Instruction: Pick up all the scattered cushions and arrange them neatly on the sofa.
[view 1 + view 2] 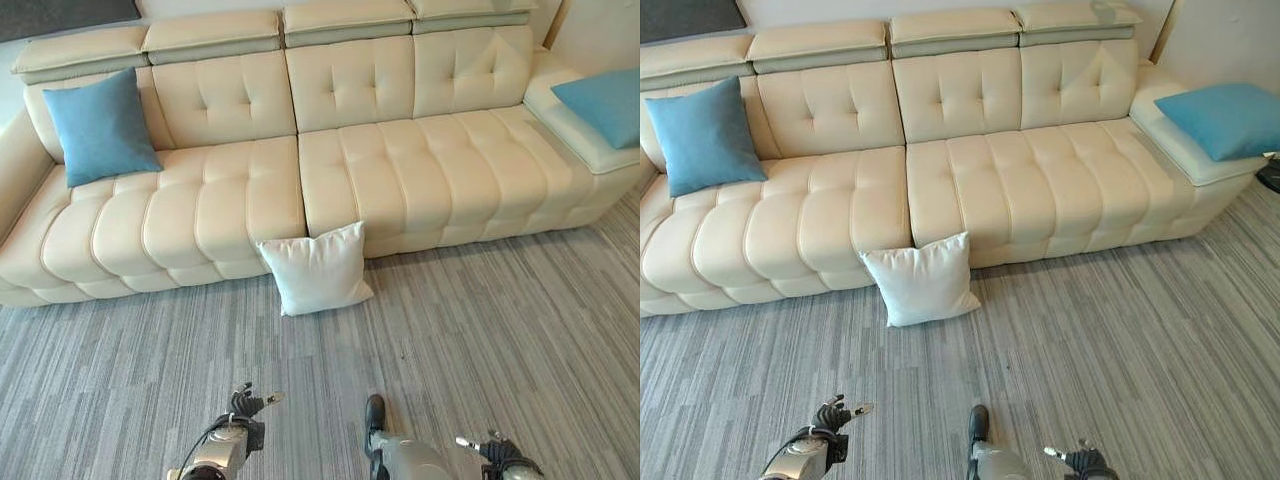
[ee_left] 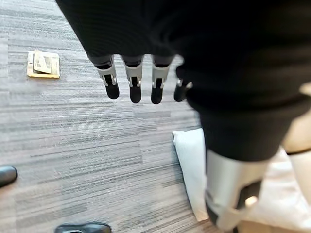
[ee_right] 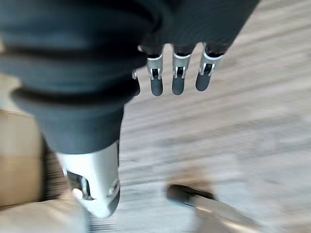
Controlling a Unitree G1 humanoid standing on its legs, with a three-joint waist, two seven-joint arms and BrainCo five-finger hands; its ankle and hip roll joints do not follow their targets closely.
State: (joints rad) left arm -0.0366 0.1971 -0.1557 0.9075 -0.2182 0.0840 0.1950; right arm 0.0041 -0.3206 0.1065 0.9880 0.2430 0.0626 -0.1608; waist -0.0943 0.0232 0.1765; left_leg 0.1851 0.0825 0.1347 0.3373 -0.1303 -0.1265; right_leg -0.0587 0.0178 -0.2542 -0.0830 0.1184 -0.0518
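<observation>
Bare carpet (image 1: pixel 480 330) between hands and sofa (image 1: pixel 400 170); white cushion (image 1: pixel 316 268) leans against sofa front.

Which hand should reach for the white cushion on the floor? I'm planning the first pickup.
Probably the left hand: the white cushion leans on the sofa front nearer its side. The right hand sits farther off. Both are open.
</observation>
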